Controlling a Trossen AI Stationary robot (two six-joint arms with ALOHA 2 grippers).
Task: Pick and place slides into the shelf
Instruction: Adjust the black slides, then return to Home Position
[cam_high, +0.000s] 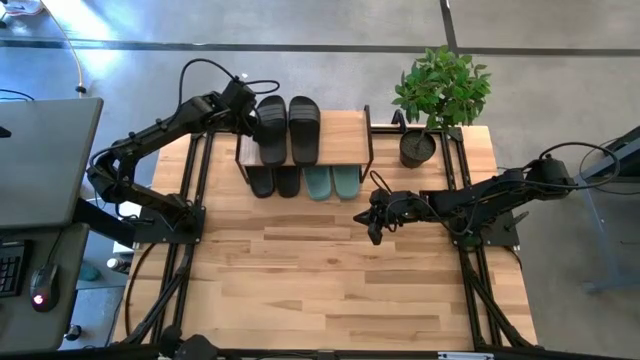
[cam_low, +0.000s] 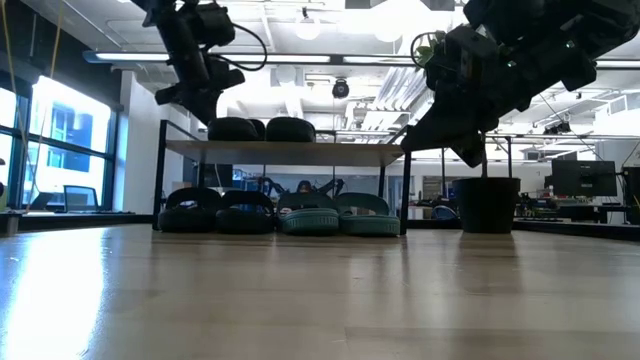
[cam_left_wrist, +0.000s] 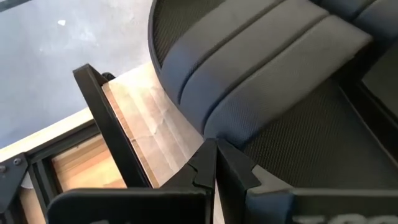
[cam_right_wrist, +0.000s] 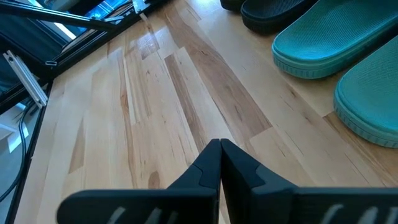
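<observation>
**Counting six slides, all on the rack**

Looking level, the low view lines up four slides beneath the light wooden plank shelf with thin black frame (cam_low: 285, 150): two matte black slides (cam_low: 217, 213) and two sage green slides (cam_low: 338, 215). Overhead, their heels poke out below the plank. Two more black wide-strap slides (cam_high: 288, 128) lie on top, at upper centre.

The left gripper (cam_high: 244, 115) sits at the plank's left edge, touching the nearest top slide; its wrist view shows the fingers (cam_left_wrist: 205, 168) pressed together. The right gripper (cam_high: 374, 215), fingers together, hangs over bare tabletop (cam_high: 330, 290) right of the green pair. A potted green plant (cam_high: 440, 95) stands upper right. The lower half lies open.
</observation>
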